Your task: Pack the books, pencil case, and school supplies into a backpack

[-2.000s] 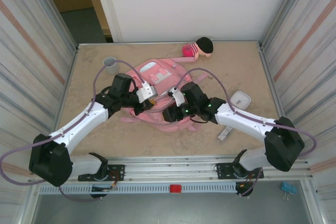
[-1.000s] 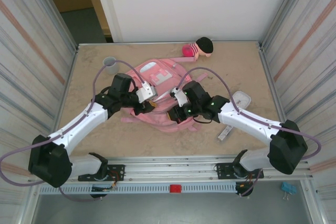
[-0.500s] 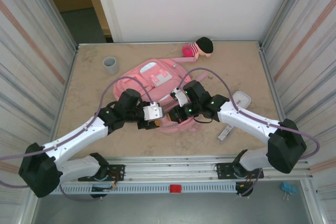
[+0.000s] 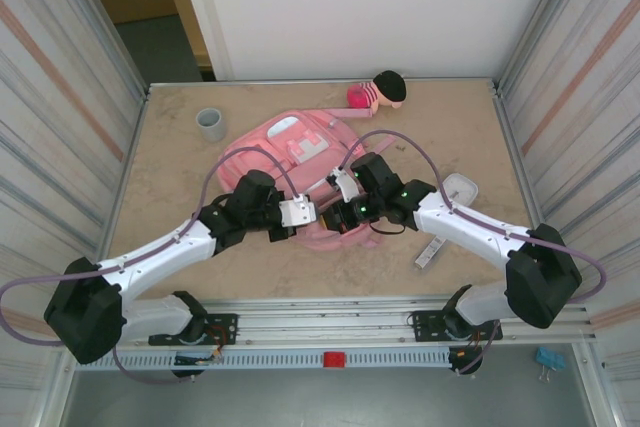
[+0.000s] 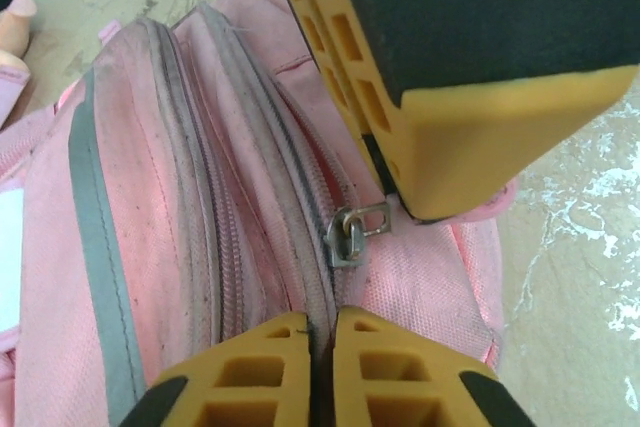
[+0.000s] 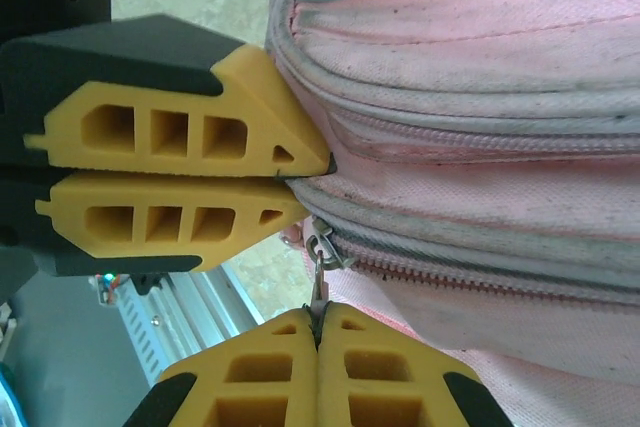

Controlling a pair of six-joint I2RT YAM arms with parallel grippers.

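Step in hand: closing the backpack (image 4: pixel 300 147) by its zip, judging by the two grips. The main compartment's teeth are lying open beyond the slider.
Right gripper: the right gripper (image 6: pixel 318 335) is pinching the zipper pull (image 6: pixel 318 252), fingers pressed together and the metal tab running straight down between them.
Left gripper: the left gripper (image 6: pixel 300 175) is sitting just beside the right one, fingers pressed together on a fold of pink fabric at the zip's end (the bite looks shallow).
Backpack: it is lying flat on the surface (image 4: pixel 450 137) directly under both grippers, its bulk stretching away beyond their fingertips.
Supplies: a white rounded box (image 4: pixel 462 189) and a pale strip (image 4: pixel 428 252) are waiting well apart from the right gripper, out beside its forearm.
Doing it well: the pull should be travelling along the line of the teeth, away from the left gripper, while that one is anchoring the fabric and holding it taut. Dragging sideways or upward would probably lift the bag or slip the tab out of the pinch.
Arm pose: both arms are reaching forward and bending inward at the elbows, wrists angled down. The two grippers are meeting nose to nose over the backpack's nearest edge.
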